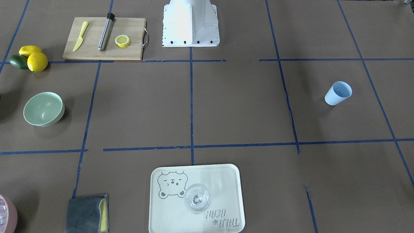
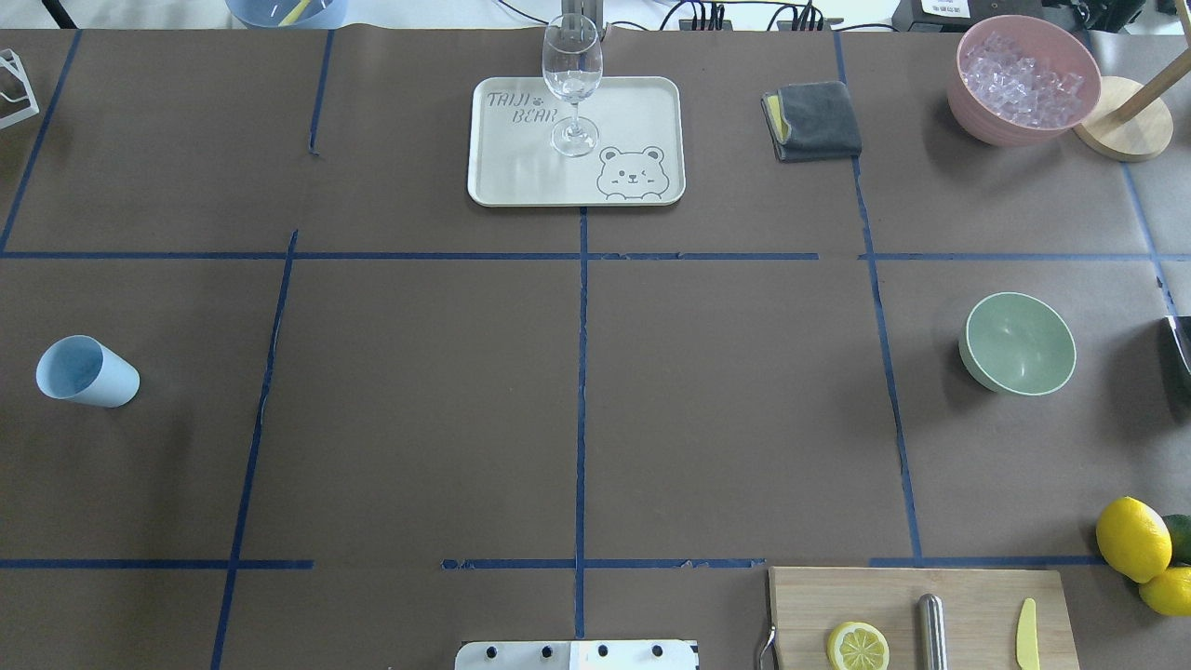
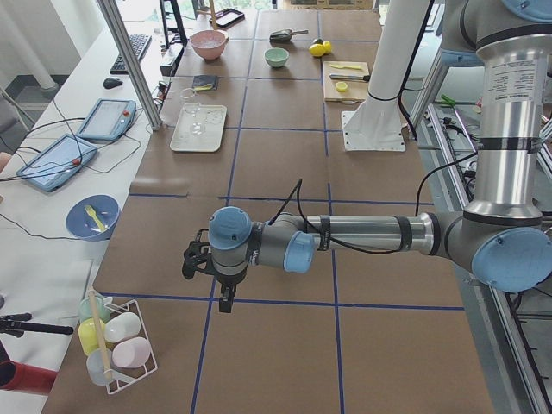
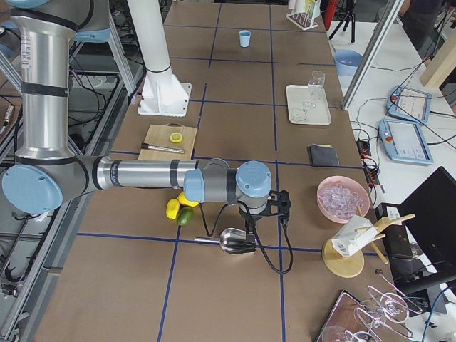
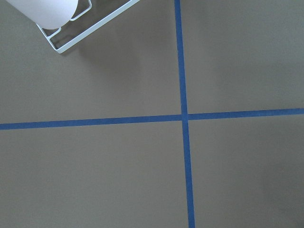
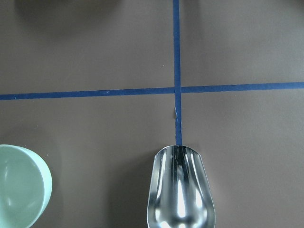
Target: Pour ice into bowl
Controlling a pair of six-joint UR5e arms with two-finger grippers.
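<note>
The pale mint-green bowl [image 2: 1019,342] [image 1: 43,108] stands empty on the table's right side; its rim shows at the lower left of the right wrist view [image 6: 19,192]. The ice [image 2: 1019,79] [image 4: 342,198] is heaped in a pink bowl at the far right corner. A shiny metal scoop [image 6: 179,190] [image 4: 235,241] lies just below my right gripper [image 4: 251,226], which shows only in the exterior right view, so I cannot tell whether it is open or shut. My left gripper [image 3: 222,297] hovers over bare table beyond the table's left end; I cannot tell its state either.
A cream tray [image 2: 521,177] holds a wine glass [image 2: 571,84]. A grey cloth [image 2: 814,119] lies beside it. A light blue cup [image 2: 86,372] stands at the left. A cutting board [image 2: 977,596] carries a lemon slice, metal rod and yellow knife. Lemons [image 2: 1133,540] sit nearby.
</note>
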